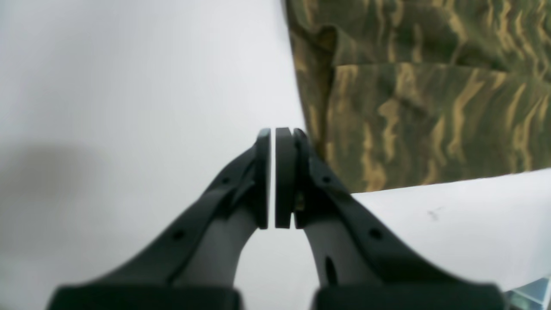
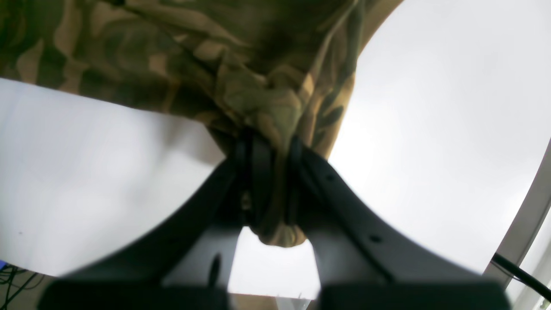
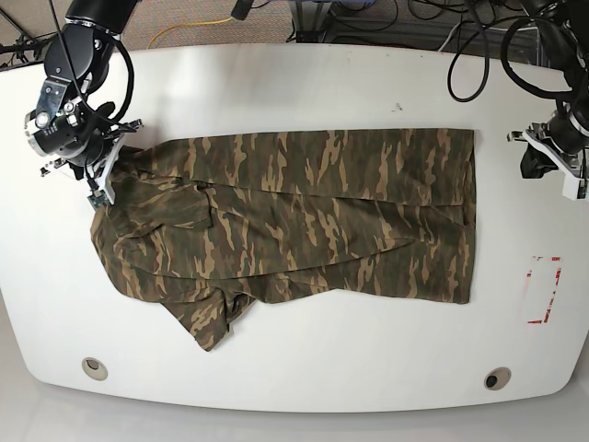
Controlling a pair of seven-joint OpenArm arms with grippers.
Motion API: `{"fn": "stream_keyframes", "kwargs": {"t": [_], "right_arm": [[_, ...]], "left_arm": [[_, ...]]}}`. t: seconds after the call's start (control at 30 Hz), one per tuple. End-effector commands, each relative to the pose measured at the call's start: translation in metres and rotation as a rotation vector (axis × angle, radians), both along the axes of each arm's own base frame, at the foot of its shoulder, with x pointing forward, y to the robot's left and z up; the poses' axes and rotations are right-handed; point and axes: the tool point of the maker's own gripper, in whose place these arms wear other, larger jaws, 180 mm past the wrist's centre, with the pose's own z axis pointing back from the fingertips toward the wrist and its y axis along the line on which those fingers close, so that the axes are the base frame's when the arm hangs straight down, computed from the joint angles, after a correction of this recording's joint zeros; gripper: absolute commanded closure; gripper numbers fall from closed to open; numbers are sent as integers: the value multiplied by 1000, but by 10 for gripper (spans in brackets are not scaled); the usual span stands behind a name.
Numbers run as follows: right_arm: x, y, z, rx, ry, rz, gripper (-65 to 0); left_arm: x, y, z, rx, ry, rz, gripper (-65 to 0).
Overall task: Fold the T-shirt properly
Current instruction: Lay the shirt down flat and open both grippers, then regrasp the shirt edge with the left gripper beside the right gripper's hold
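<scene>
The camouflage T-shirt lies spread lengthwise across the white table, with a sleeve pointing to the front left. My right gripper stands at the shirt's far left corner. In the right wrist view, my right gripper is shut on a bunched fold of the T-shirt. My left gripper hovers over bare table just right of the shirt's right edge. Up close, my left gripper is shut with nothing between its pads, and the T-shirt lies beside it.
A red outlined rectangle is marked on the table at the right. Two round grommets sit near the front edge. Cables hang over the back right.
</scene>
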Motion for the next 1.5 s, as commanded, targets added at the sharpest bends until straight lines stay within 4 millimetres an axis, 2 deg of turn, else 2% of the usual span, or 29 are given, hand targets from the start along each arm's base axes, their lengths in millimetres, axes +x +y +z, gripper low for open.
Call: {"fn": "stream_keyframes", "kwargs": {"t": [0.0, 0.13, 0.2, 0.4, 0.5, 0.63, 0.73, 0.8, 0.9, 1.17, 1.37, 1.43, 1.47], "right_arm": [[7, -5, 12, -19, -41, 5, 0], [9, -4, 13, -14, -48, 7, 0], [9, -4, 13, -14, -48, 7, 0], [10, -3, 14, -13, -50, 8, 0], [9, -3, 13, -12, -49, 7, 0], [14, 0, 16, 1, -80, 18, 0], [13, 0, 15, 3, -80, 17, 0], [14, 1, 16, 4, -83, 18, 0], [15, 1, 16, 4, -85, 19, 0], [16, 2, 17, 6, -88, 20, 0], [19, 6, 17, 23, -99, 15, 0], [20, 8, 17, 27, -101, 15, 0], [20, 8, 17, 27, -102, 15, 0]], "left_arm": [[6, -9, 6, -3, -28, -30, 0], [10, -43, -10, -29, 20, -130, 0], [9, -47, -16, -12, 40, -141, -8], [15, -49, -38, 15, 81, -75, -239], [15, -48, -43, 38, 97, -50, -328], [32, -54, -44, 54, 61, -28, -424], [34, -54, -55, 63, 79, -25, -454], [40, -55, -60, 52, 81, -24, -453], [62, -64, -63, 20, 54, -42, -453], [81, -73, -84, -49, 64, -47, -453], [81, -88, -100, -73, 111, -81, -451], [85, -88, -96, -72, 98, -84, -439], [87, -89, -92, -71, 88, -85, -407]]}}
